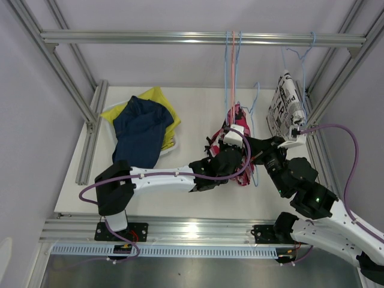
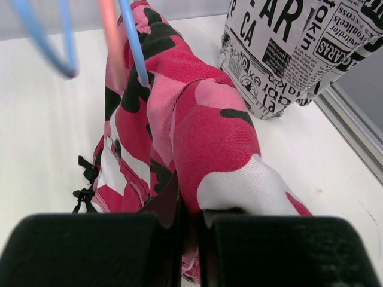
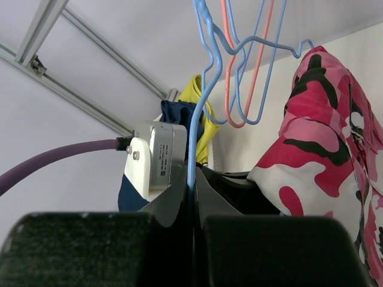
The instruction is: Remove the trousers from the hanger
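Left wrist view: L gripper [image 2: 189,218] clamped shut on a fold of pink-red camo trousers [image 2: 209,137], hanging centre-right over table [image 2: 48,131]. R gripper [image 3: 191,200] pinched tight on blue hanger wire [image 3: 198,125]. Risks: thin cloth pinch may slip when pulled; waistband could snag pink hanger [image 3: 226,72], dragging it along; newspaper pair [image 2: 287,48] just beside, could get knocked.

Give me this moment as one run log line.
left hand: shut on pink camouflage trousers | right hand: shut on blue hanger | newspaper-print trousers: hanging | navy trousers: in basket
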`<action>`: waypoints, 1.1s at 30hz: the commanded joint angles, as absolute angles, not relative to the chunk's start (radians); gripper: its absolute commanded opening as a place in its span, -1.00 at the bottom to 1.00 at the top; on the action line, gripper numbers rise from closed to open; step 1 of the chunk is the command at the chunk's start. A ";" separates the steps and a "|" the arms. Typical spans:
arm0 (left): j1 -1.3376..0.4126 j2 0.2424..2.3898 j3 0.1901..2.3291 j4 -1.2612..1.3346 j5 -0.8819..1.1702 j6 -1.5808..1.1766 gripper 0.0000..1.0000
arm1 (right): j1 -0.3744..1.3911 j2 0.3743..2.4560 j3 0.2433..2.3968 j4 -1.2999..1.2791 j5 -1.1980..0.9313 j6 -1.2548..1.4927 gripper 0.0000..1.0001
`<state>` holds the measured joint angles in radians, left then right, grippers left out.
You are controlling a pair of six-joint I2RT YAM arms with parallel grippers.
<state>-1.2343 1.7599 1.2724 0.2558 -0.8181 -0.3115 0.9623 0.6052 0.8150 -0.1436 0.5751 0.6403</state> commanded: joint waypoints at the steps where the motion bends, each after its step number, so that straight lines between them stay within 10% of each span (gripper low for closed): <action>1: -1.218 1.750 1.302 0.356 -0.847 -0.281 -0.99 | 0.994 0.580 0.830 -0.040 0.545 0.684 -1.00; 33: -1.327 1.295 1.318 0.221 -0.801 -0.143 -0.99 | 0.953 0.488 0.488 -0.072 0.755 0.676 -1.00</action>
<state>-1.3159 1.4490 1.2533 0.0319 -0.7586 -0.1852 0.9562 0.5247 0.5117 -0.0048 0.6853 0.6552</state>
